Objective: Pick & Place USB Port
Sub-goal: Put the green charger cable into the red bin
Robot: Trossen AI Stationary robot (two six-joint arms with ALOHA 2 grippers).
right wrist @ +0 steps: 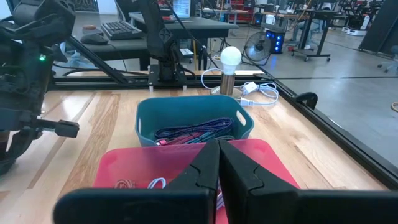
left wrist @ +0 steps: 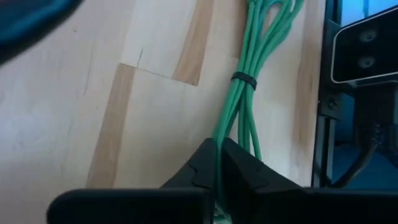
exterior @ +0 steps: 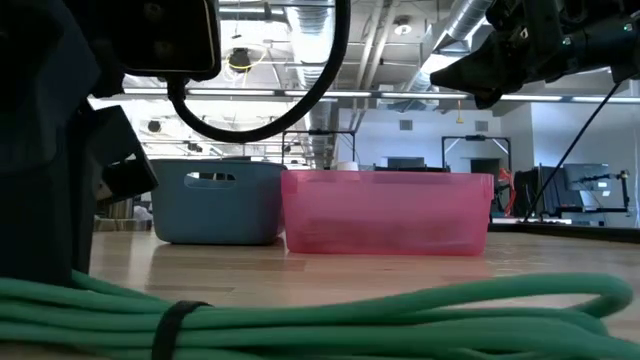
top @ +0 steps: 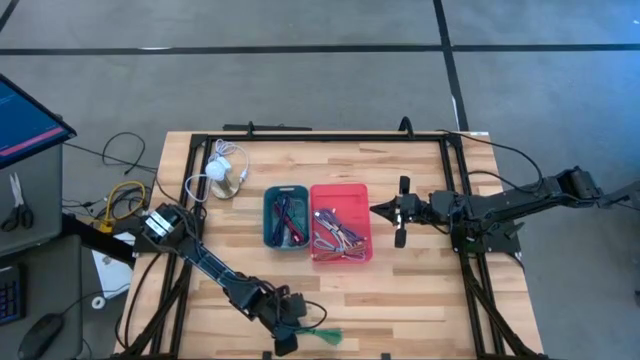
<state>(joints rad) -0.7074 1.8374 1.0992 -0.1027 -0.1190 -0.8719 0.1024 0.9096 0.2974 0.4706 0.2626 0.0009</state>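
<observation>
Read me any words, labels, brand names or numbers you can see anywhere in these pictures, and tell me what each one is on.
No text can be read in any view.
Red bin: a small pale mark on its floor, too blurred to read.
Teal bin: no marking shows.

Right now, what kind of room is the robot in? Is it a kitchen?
No, it looks like a robot lab or workshop. There are desks with a keyboard and screens, bare pipes on the ceiling, and a wooden table with bins of cables.

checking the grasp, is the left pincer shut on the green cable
Shut: the left pincer pinches the bundled green cable, which lies on the wooden table.
</observation>
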